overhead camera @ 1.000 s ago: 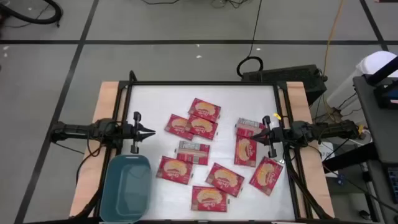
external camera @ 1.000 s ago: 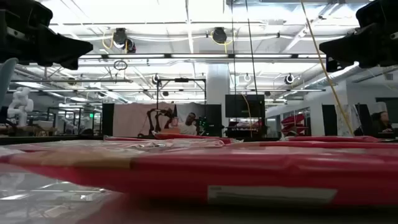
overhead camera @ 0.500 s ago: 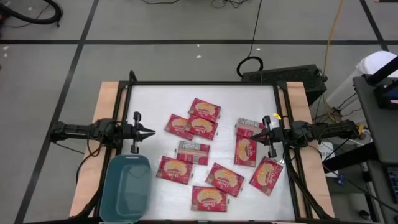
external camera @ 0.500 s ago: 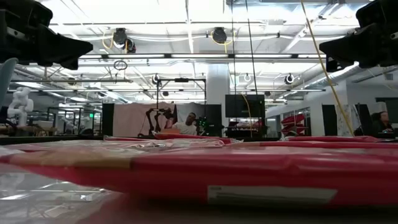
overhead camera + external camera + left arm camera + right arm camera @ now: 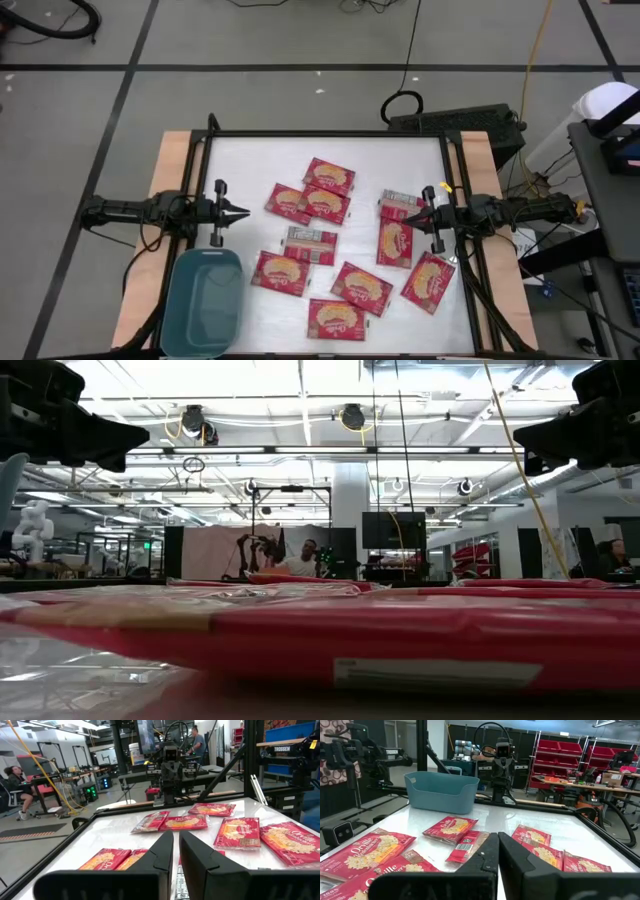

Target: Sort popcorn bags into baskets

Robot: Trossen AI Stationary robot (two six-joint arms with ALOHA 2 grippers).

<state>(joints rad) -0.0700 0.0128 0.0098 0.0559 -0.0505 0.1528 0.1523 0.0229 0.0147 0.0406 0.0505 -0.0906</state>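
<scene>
Both grippers, left and right, hover clenched (empty) over the table; basket at 7 o'clock.

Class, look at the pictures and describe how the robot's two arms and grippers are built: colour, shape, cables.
Both arms are dark, slim and jointed, with black cables running along them. The left gripper and right gripper each end in two black, wedge-shaped fingers tapering to a point. A yellow tag sits near the right wrist.

A white table with wooden side boards; red storage bins line shelves beyond.
</scene>
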